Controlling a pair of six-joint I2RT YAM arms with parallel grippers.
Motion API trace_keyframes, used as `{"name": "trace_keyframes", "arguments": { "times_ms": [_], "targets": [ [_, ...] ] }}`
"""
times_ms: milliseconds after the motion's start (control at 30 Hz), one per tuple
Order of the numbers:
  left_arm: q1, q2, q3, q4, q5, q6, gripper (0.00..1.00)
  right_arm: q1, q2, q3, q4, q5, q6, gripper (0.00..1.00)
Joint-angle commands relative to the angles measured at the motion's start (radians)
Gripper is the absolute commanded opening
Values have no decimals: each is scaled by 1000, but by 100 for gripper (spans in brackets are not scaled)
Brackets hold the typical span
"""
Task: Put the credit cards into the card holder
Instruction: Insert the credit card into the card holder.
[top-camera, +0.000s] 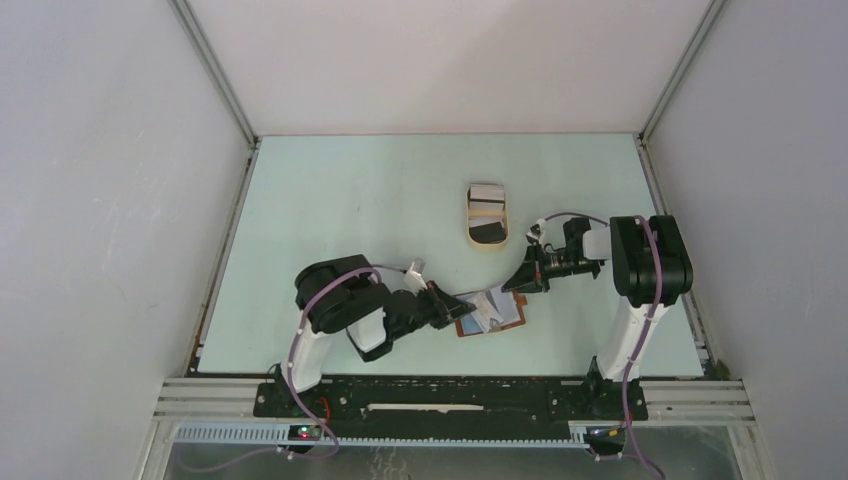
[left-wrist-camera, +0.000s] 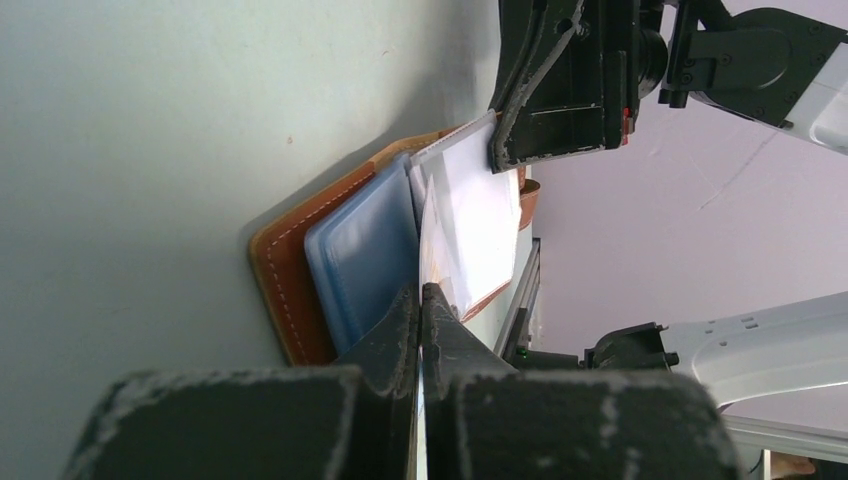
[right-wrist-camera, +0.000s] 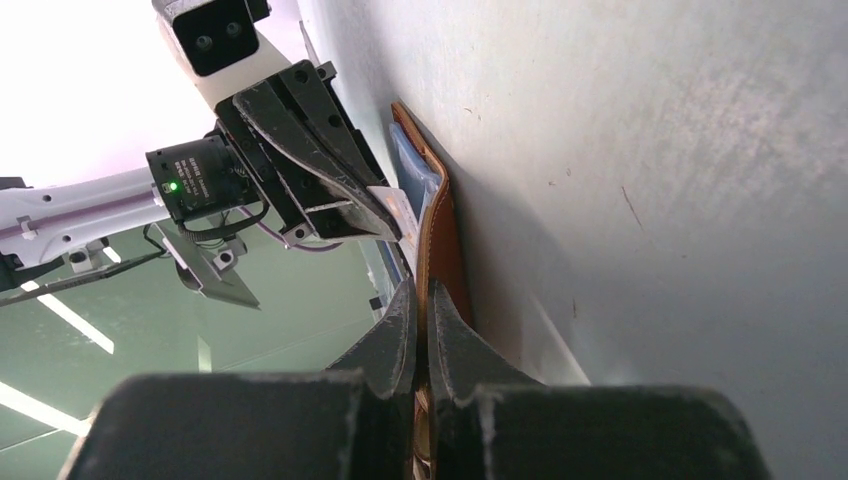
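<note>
Card holder (left-wrist-camera: 288, 275): one, reddish-brown with pale stitching. It lies open and flat on the table (top-camera: 350, 200) near the front edge, between the two arms.

Left gripper (left-wrist-camera: 421, 300): one. Its fingers are pressed together on a thin pale sheet (left-wrist-camera: 424, 240) that stands on edge over the holder. This is probably one of the cards, though it could be an inner sleeve; the views do not settle it.

Right gripper (right-wrist-camera: 421, 295): one. It is all but closed, pinching the holder's leather edge on the side away from the left arm.

Step in hand, as judged: feeding a card into a pocket while the other arm steadies the wallet.
- The right grip should hold firm and low so the leather does not slide or fold shut.
- The left should line the sheet's leading edge up square with the pocket mouth and push along the pocket's plane, not down into it.
- It should let go only once the sheet is seated.
- A skewed entry is likely to buckle the sheet or drag the holder.

Inner sleeves of the holder: two sets can be told apart.
- One blue set (left-wrist-camera: 362, 250) lies flat against the leather.
- One white set (left-wrist-camera: 475, 215) lies beside it, under the right fingers.

Tray (top-camera: 470, 215): one, tan and oval, farther back and well apart from the holder.

Cards in the tray: one black card (top-camera: 487, 233) at the near end and pale cards (top-camera: 487, 190) at the far end, too small to count.
</note>
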Motion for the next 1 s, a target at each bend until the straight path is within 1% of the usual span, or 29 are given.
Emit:
{"name": "trace_keyframes", "arguments": {
  "times_ms": [0, 500, 967],
  "targets": [
    [-5, 19, 36, 57, 24, 19, 0, -3, 10, -6, -8, -69, 26, 7],
    [2, 42, 40, 55, 75, -102, 0, -2, 8, -5, -9, -78, 18, 8],
    [14, 66, 84, 56, 135, -122, 0, 9, 10, -4, -8, -75, 21, 8]
  ]
}}
